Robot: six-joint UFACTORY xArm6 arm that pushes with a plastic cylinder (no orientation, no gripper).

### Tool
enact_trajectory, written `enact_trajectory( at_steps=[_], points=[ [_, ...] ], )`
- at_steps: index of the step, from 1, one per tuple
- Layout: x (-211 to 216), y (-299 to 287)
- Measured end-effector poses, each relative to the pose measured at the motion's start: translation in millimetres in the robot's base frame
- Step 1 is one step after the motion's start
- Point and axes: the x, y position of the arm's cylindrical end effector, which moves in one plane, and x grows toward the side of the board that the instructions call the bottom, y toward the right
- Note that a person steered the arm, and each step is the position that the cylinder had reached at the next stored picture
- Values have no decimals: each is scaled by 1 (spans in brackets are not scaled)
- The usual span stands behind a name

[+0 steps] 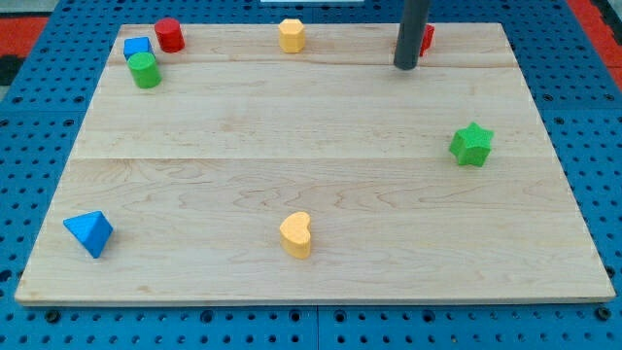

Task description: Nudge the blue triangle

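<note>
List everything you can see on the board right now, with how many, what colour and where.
blue triangle: 1, blue, bottom left corner
blue block: 1, blue, top left
red cylinder: 1, red, top left
green cylinder: 1, green, just below the blue block
yellow hexagon: 1, yellow, top centre
yellow heart: 1, yellow, bottom centre
green star: 1, green, right side
red block: 1, red, top right, partly behind the rod
board: 1, pale wood
my tip: 1, dark, top right, far from the blue triangle

Light: bright, even, diffuse | shadows: faint, short under blocks | glare: none on wooden board [321, 146] | focus: sharp, edges incl. | distortion: negligible
</note>
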Motion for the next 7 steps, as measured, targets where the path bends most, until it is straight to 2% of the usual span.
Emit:
enact_trajectory(
  at_steps=[2,4,7],
  points=[
    [78,-59],
    [128,-119],
    [247,-228]
  ],
)
